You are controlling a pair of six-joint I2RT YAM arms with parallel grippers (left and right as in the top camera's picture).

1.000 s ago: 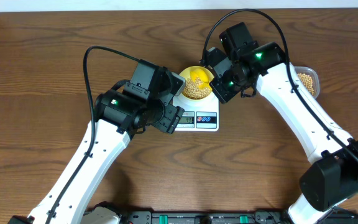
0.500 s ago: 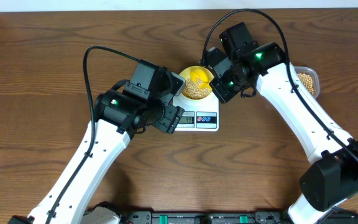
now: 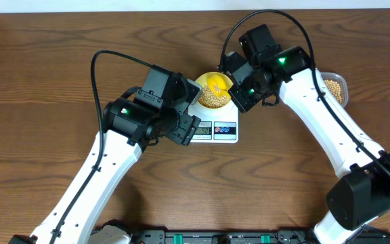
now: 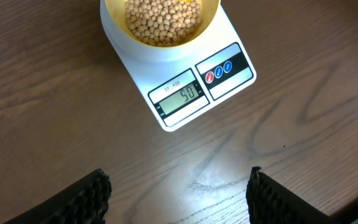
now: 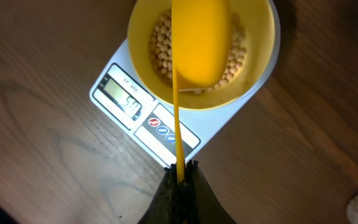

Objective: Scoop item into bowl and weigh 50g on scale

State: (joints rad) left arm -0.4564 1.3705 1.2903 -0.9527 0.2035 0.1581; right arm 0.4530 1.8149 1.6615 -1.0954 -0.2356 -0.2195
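Note:
The pale-yellow bowl (image 3: 200,83) stands on the white scale (image 3: 223,130) at the middle back of the table, with tan beans (image 3: 215,99) in it. In the left wrist view the scale (image 4: 232,79) shows 50 on its small grey display, and the beans (image 4: 161,22) cover only the bottom of the bowl (image 4: 212,26). My right gripper (image 5: 181,167) is shut on the thin handle of a bright yellow scoop (image 5: 199,43), whose head hangs over the bowl (image 5: 138,37) and hides part of the beans (image 5: 159,50). My left gripper (image 4: 179,180) stands open above bare wood, in front of the scale, with nothing between its fingers.
A clear plastic tub (image 3: 335,88) with more beans sits at the back right, behind the right arm. Both arms lean in toward the scale from the front corners. Dark wood table surrounds the scale.

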